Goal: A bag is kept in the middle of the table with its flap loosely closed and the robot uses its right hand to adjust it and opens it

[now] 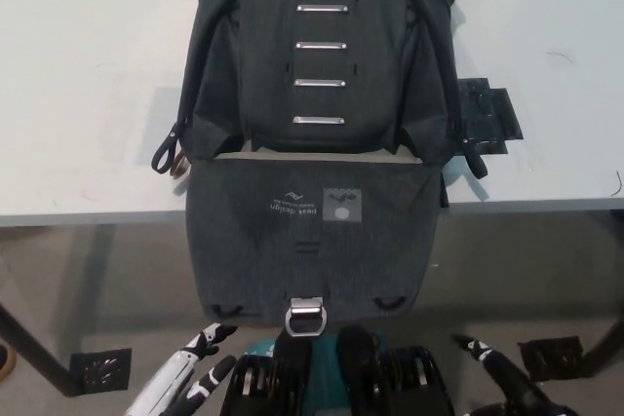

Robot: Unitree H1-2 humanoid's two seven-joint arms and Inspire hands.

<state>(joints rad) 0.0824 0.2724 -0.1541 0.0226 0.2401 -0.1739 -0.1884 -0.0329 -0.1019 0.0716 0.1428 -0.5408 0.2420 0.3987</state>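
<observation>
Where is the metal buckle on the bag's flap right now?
In the head view, the buckle sits centred at the lower edge of the flap, which hangs over the table edge.

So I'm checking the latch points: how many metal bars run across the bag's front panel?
4, stacked in a column down the bag middle: top bar, second bar, third bar, lowest bar. None seem hidden.

dark grey bag (pixel 317 65), flap (pixel 312 236) open

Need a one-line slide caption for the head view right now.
Bag on table, flap hanging open over the edge; both hands low, left, right.
</observation>
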